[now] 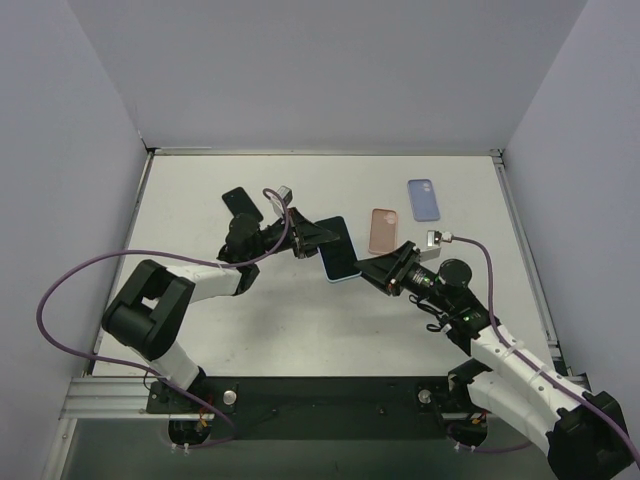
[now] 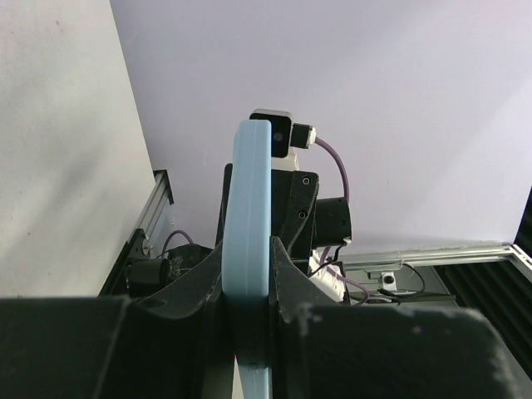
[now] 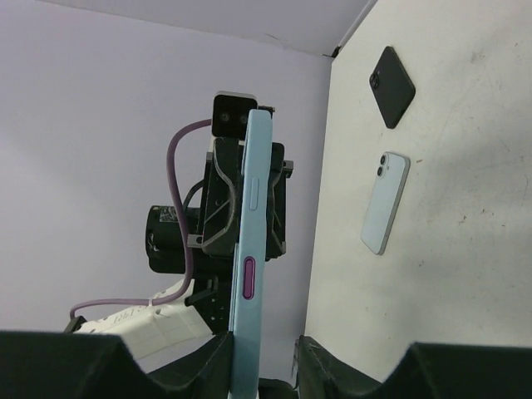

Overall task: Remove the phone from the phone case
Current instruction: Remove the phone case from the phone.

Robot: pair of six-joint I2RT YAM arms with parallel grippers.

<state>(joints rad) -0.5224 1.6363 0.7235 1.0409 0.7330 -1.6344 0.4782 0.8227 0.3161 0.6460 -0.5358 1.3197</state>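
The phone, dark screen up inside its light blue phone case (image 1: 340,248), hangs above the table middle between both arms. My left gripper (image 1: 316,240) is shut on the case's far-left end. In the left wrist view its jaws press both faces of the blue case edge (image 2: 249,208), and the left gripper (image 2: 247,259) is held slightly open by it. My right gripper (image 1: 373,268) is at the near-right end. In the right wrist view the case edge (image 3: 252,233) rests against one finger of the right gripper (image 3: 264,349), while the other finger (image 3: 320,353) stands clear of it.
A pink case (image 1: 383,230) and a lilac-blue case (image 1: 423,198) lie at the back right. A black phone-shaped item (image 1: 241,203) lies at the back left. The right wrist view shows it (image 3: 392,86) beside a pale blue phone (image 3: 385,202) flat on the table.
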